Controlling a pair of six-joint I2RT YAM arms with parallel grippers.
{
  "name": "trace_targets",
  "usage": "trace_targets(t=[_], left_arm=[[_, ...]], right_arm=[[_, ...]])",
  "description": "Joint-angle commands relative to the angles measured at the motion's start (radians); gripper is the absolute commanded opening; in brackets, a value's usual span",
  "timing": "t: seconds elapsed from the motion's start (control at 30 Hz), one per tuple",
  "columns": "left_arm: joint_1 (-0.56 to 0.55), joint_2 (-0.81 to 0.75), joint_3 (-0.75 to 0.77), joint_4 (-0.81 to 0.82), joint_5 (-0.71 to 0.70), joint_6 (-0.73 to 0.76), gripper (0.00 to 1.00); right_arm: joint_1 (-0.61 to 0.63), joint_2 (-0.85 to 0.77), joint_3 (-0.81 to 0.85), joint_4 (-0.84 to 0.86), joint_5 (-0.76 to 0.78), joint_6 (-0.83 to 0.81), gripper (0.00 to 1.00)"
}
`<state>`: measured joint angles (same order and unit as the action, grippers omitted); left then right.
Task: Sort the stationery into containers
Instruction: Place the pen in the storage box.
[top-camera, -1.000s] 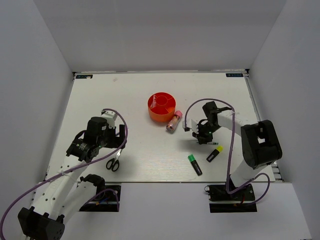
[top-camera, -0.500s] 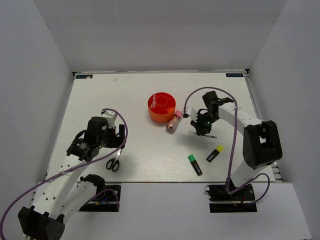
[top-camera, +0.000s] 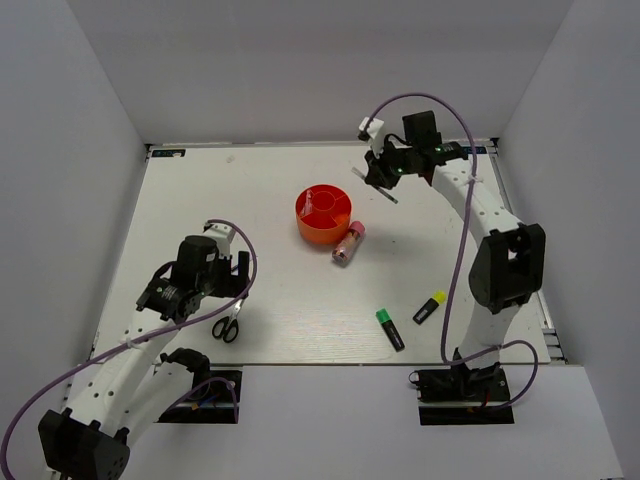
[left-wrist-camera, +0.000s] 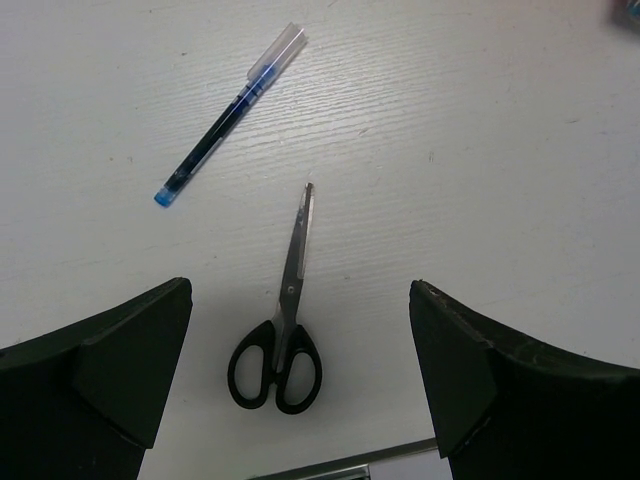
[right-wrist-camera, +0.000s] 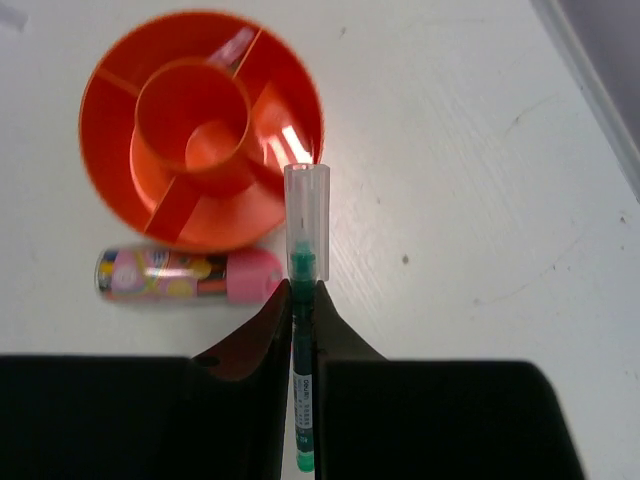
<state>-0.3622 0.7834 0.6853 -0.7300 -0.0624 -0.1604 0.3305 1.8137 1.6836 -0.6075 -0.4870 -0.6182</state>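
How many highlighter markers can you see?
2. The green highlighter lies on the table near the front edge. The yellow highlighter lies just to its right, not touching. Another could be hidden under the left arm.

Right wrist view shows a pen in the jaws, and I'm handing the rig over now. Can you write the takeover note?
Right gripper: shut on the green-ink pen, held in the air near the orange tub.
Left gripper: open and empty, above the scissors.
Lying loose: scissors, blue pen, pink-capped tube beside the tub, green highlighter, yellow highlighter.
Done: something pale lies in one tub compartment; I cannot tell what it is.
Left: drop the held pen in, then sort the five loose items.
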Motion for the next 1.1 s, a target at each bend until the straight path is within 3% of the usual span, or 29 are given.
trace_targets(t=[0.0, 0.03, 0.4, 0.6, 1.07], left_arm=[[-0.001, -0.016, -0.021, 0.035, -0.022, 0.021, 1.0], [-0.003, -0.018, -0.024, 0.038, -0.024, 0.027, 1.0], [-0.003, -0.033, -0.05, 0.063, -0.043, 0.051, 1.0], [-0.001, -0.019, -0.047, 0.058, -0.042, 0.055, 1.0], [-0.003, -0.013, -0.046, 0.058, -0.031, 0.058, 1.0]], right_arm=[[-0.001, 0.071, 0.062, 0.161, -0.07, 0.184, 0.0], [-0.001, 0.093, 0.062, 0.266, -0.076, 0.204, 0.0], [0.004, 0.304, 0.208, 0.728, -0.327, 0.671, 0.0], [0.016, 0.377, 0.166, 1.05, -0.404, 0.914, 0.0], [0.028, 0.467, 0.1, 1.287, -0.467, 0.939, 0.0]])
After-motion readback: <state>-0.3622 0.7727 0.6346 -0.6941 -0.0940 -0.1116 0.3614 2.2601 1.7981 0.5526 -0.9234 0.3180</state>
